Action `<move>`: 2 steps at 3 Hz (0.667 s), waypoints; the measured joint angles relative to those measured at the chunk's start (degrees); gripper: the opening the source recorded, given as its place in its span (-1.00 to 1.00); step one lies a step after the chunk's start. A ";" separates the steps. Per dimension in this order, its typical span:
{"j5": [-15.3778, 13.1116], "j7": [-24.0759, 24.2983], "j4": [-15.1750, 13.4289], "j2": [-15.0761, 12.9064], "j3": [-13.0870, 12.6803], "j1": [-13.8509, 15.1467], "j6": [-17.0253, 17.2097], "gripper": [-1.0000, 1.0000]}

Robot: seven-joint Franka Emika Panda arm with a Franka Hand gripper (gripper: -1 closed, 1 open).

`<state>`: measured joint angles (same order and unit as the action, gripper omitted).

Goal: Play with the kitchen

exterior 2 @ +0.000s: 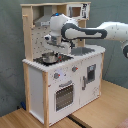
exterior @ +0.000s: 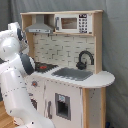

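Kitchen (exterior 2: 60,75) front and centre in both exterior views: a tall white and light-wood toy unit standing on a wooden bench (exterior 2: 107,107), grey curtain behind it. Up top, a grey hood (exterior: 40,26) with a little microwave (exterior: 72,23) beside it, and a dotted backsplash (exterior: 57,50) below them. On the counter, a black faucet (exterior: 85,59) arches over the grey sink (exterior: 72,74), with the red-ringed stovetop (exterior: 44,66) next to it. In the second exterior view the white arm (exterior 2: 95,32) reaches across from the second exterior view's right, and the gripper (exterior 2: 54,44) is at the edge of a metal pot (exterior 2: 49,58) sitting on the stovetop. How wide the gripper stands, I cannot tell. Below, the oven door (exterior 2: 64,95) is closed under its knobs (exterior 2: 56,76).
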<state>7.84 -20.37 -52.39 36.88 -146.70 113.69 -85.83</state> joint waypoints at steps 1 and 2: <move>0.00 0.05 3.56 -0.31 -1.15 -0.18 4.60 -1.00; -0.31 1.15 4.35 -3.67 -1.17 -1.54 8.90 -1.00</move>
<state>7.53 -19.22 -48.05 33.20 -147.87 112.15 -76.93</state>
